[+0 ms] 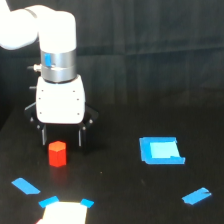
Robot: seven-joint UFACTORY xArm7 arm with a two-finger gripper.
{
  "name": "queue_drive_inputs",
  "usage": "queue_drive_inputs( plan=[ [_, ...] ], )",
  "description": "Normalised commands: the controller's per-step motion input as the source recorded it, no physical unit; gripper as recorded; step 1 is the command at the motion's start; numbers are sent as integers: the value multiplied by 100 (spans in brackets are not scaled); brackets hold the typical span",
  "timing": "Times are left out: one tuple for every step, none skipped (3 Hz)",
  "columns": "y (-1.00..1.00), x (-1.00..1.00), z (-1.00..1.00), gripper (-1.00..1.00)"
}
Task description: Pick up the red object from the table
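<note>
Exterior view: red object (57, 153) below end effector (62, 137)

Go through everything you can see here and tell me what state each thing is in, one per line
gripper: open, fingers either side of and just behind the block's top, holding nothing
red object: upright on the table, not lifted
table: black, bearing the block and tape
blue square patch: lying flat, toward the exterior view's right
blue tape strips: lying flat, scattered near the front
white sheet: flat at the front edge, blue pieces at its corners
</note>
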Motion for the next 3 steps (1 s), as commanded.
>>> queue_drive_inputs(
  plan=[
    [-44, 28, -81, -28],
    [-9, 14, -37, -100],
    [-17, 40, -33, -91]
  ],
)
